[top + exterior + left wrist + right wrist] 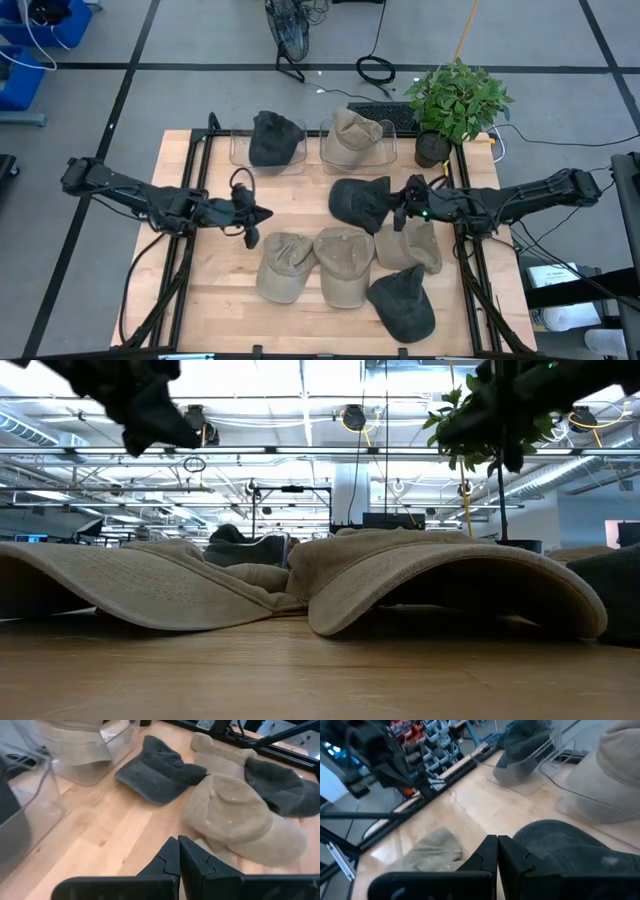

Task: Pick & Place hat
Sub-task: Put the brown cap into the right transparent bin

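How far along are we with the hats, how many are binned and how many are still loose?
Done: a dark hat sits in the left clear bin and a tan hat in the right bin. In hand: nothing; the left end effector and right end effector are both shut and empty, the right over a dark hat. Left: five hats loose on the table.

In the low view you see only dark bits of both arms at the top edge; grippers partly cut off, the left one at left and the right one at right. The tan hats (440,585) form a band across the middle of the frame, with a dark hat (245,547) poking up behind. In the left wrist view the clear bin (30,810) w/ dark contents is cut by the edge. In the right wrist view the dark hat (560,845) is blurred, partly behind the fingers.
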{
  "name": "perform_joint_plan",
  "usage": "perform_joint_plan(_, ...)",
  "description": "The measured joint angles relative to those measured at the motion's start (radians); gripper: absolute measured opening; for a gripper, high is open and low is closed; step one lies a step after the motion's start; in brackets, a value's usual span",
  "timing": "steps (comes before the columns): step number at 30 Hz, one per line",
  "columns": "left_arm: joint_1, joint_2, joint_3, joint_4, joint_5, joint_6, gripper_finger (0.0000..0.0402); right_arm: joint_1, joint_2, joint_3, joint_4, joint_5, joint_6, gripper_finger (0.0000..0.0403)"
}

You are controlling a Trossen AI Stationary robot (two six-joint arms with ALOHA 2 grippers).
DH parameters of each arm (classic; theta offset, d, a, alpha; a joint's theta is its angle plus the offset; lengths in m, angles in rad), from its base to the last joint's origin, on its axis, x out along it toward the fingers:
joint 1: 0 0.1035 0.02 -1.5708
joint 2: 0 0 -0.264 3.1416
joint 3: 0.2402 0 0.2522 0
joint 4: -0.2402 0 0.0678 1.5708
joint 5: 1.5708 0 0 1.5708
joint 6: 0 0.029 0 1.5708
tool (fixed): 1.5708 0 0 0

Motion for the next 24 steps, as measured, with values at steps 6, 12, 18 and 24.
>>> perform_joint_plan(6,0.0,-0.186,-0.154,0.083,0.024,-0.016,0.0007,0.078,0.123,0.202,-0.106,0.11,-0.001,0.0)
perform_joint_plan(12,0.004,-0.306,-0.212,0.115,0.034,0.043,0.0008,0.07,0.38,0.563,-0.579,0.11,0.162,0.0)
perform_joint_plan(18,0.004,-0.352,-0.213,0.107,0.035,0.123,0.0004,0.065,0.598,0.809,-1.134,-0.091,0.525,0.0)
perform_joint_plan(24,0.004,-0.352,-0.213,0.089,0.061,0.177,0.0009,0.13,0.666,0.81,-1.214,-0.225,0.712,0.0)
